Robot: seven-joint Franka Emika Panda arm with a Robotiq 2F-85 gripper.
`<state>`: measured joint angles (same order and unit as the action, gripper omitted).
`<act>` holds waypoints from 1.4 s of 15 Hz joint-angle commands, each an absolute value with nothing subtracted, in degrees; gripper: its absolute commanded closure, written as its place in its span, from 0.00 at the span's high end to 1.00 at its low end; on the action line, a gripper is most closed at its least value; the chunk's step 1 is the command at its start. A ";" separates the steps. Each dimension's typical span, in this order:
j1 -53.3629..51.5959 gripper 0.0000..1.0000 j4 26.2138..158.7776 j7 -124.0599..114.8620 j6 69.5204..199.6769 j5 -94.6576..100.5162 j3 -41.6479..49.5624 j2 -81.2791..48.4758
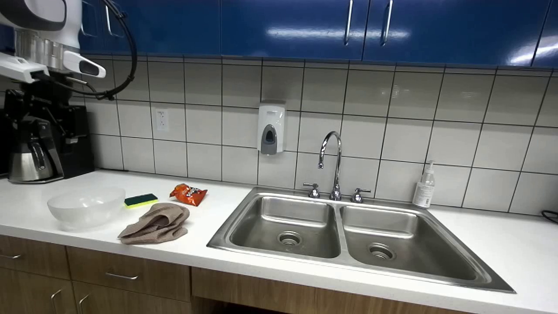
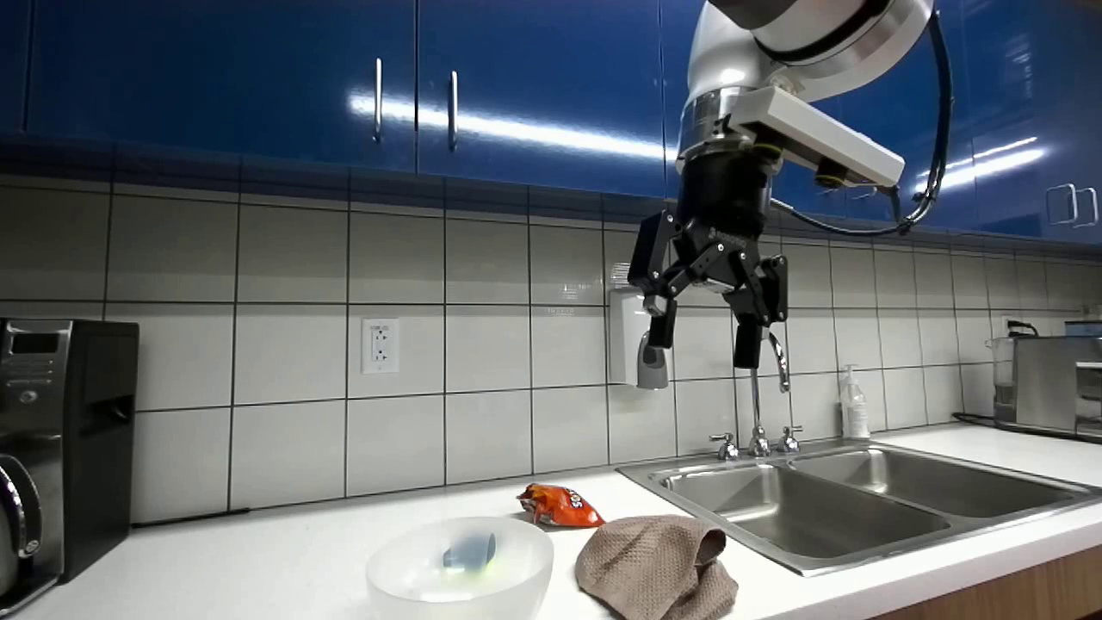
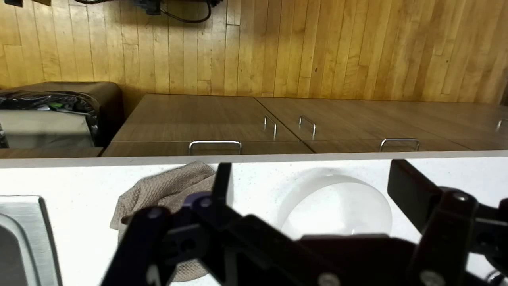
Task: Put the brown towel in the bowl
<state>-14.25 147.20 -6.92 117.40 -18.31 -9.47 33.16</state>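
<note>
The brown towel lies crumpled on the white counter, near its front edge, in both exterior views. In the wrist view the towel is at the left, partly hidden by the gripper. The bowl is translucent white and stands upright beside the towel; it holds nothing I can see. In the wrist view the bowl shows between the fingers, its near part hidden. My gripper is open and empty, high above the counter. Its fingers also show spread apart in the wrist view.
A yellow-green and black sponge lies behind the bowl and towel. An orange snack bag lies near the wall. A double sink with a faucet is beside the towel. A coffee maker stands beyond the bowl. Blue cabinets hang above.
</note>
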 commanded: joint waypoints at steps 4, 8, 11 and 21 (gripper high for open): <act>-13.81 1.00 147.10 -6.73 117.19 -18.50 -9.82 33.20; -13.66 1.00 146.90 -6.69 117.59 -18.58 -9.71 32.58; -12.97 1.00 145.34 -5.72 118.22 -18.14 -9.02 29.34; -6.40 1.00 139.42 -12.78 131.13 -6.24 -10.01 13.41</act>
